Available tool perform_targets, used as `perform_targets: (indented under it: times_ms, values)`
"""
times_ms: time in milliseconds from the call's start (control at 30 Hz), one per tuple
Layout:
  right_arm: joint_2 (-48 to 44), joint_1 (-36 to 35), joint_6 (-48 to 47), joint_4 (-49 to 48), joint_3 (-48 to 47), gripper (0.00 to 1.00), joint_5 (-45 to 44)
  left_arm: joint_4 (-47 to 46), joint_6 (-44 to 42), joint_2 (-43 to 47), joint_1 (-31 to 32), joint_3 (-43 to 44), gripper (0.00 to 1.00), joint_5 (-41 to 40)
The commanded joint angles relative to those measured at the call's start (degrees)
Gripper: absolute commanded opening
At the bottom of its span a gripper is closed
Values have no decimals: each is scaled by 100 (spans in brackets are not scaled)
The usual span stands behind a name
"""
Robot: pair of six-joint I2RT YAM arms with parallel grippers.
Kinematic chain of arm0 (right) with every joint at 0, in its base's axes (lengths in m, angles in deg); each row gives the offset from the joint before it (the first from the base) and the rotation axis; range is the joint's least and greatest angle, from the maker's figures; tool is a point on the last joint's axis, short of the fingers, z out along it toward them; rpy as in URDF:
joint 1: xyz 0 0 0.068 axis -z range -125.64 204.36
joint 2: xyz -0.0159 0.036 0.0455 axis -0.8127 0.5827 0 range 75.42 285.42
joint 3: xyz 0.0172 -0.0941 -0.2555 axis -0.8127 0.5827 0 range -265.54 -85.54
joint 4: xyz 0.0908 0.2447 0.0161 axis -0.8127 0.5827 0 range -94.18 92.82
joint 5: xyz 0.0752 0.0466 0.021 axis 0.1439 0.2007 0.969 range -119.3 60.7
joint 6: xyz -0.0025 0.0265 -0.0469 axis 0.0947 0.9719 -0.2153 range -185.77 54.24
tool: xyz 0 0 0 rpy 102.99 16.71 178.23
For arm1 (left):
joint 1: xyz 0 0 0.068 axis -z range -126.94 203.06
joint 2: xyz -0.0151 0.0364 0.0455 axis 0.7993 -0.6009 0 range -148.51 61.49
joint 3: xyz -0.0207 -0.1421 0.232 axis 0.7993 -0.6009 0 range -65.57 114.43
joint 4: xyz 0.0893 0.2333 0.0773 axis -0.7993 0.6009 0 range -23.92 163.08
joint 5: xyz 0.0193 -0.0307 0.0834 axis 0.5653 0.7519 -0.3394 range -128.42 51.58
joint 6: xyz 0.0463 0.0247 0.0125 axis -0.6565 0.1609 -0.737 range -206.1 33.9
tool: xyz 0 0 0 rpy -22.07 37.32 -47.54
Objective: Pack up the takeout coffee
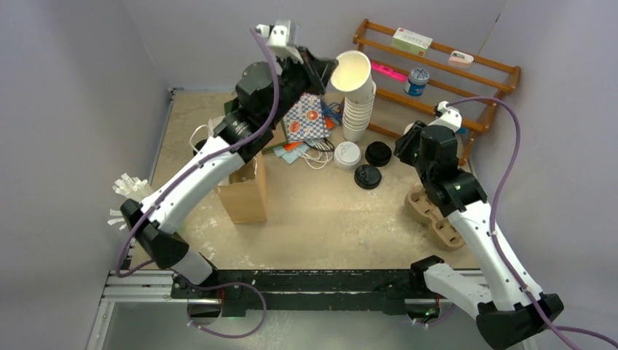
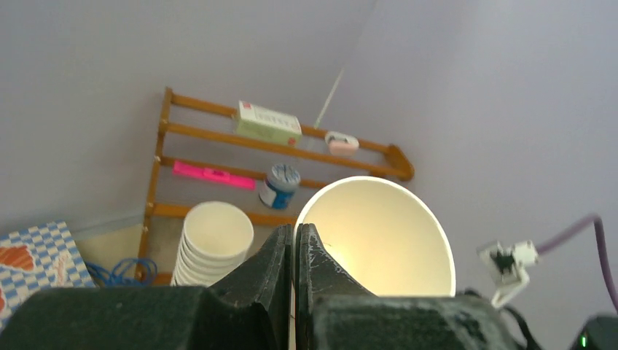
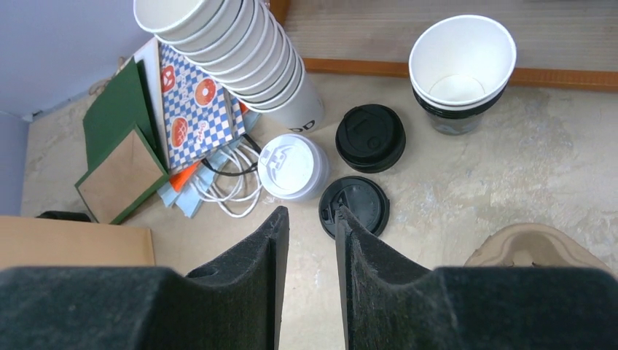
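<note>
L arm is raised at the back. The left gripper is seen w/ its black, rough-textured fingers pressed together, pinching the thin rim of a plain white paper cup. This cup is held tilted, its open mouth towards the wrist cam, above the tall stack of plain white paper cups. The right gripper is held over the tabletop w/ jaws part-way apart, a narrow gap between the matte black pads, nothing gripped

The takeout coffee lids are found on the speckled beige table, just beyond the right gripper: round white plastic lids and, just beside them, round black plastic lids, both near the stack's base. A loose flat black lid is laid near both. A dark lidless cup w/ white inside is stood by the wooden slatted rack. A moulded brown pulp cup carrier is seen on the R side, apart from the cups; a brown paper bag is stood upright on the L side
</note>
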Motion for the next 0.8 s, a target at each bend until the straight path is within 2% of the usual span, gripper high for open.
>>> perform_targets:
  times_ms: [0, 200, 333, 567, 700, 767]
  values:
    - [-382, -1, 156, 35, 115, 32, -410, 380, 63, 548, 369, -1257, 0, 495]
    - [-650, 3, 351, 323, 598, 33, -989, 667, 117, 1462, 998, -2857, 0, 443]
    - [-644, 4, 572, 421, 853, 33, -961, 478, 228, 1785, 1287, -3880, 0, 89]
    - [-96, 4, 399, 160, 1056, 34, -169, -876, 208, 1635, 1399, -5365, 0, -293]
    - [156, 3, 110, -187, 1165, 35, 664, -1724, 158, 1513, 1399, -5925, 0, -451]
    - [203, -1, -124, -490, 1303, 38, 1145, -2050, 114, 1462, 1400, -6134, 0, -546]
